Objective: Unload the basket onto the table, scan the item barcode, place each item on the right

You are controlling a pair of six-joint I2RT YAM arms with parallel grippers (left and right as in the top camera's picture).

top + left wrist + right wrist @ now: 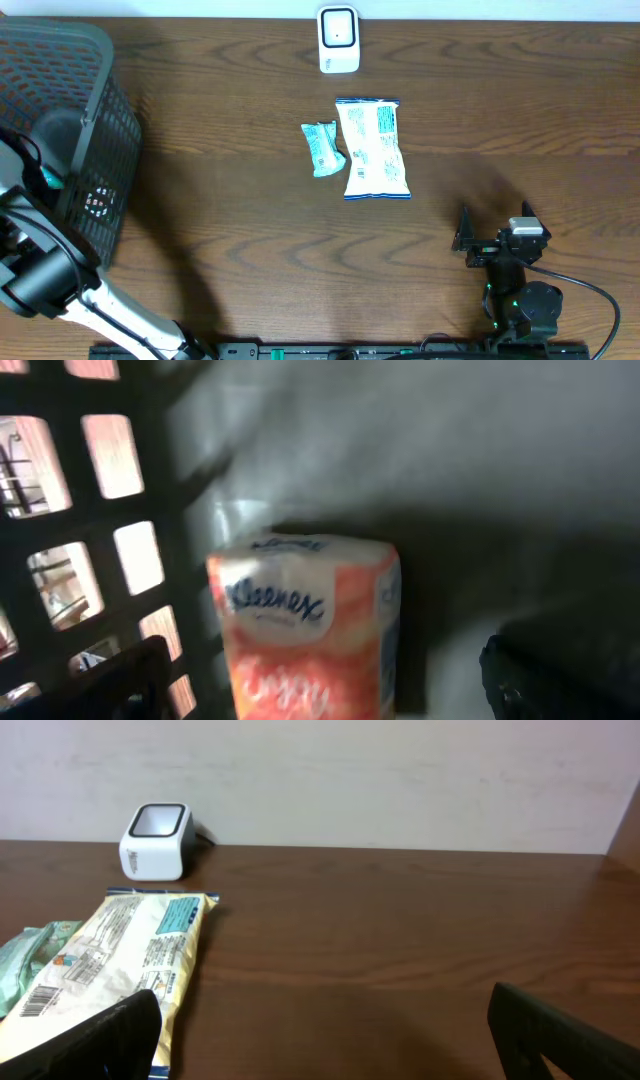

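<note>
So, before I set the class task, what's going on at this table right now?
The left gripper is open inside the black basket, lined up with a Kleenex pack it has not gripped. The right gripper hangs open near the table's front edge. A larger packet and a smaller teal packet lie before the white scanner, with nothing being scanned.

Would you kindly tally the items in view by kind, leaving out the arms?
Packets: 2, small teal packet and large white packet
Kleenex tissue pack: 1
Barcode scanner: 1
Black basket: 1
Total: 5
</note>
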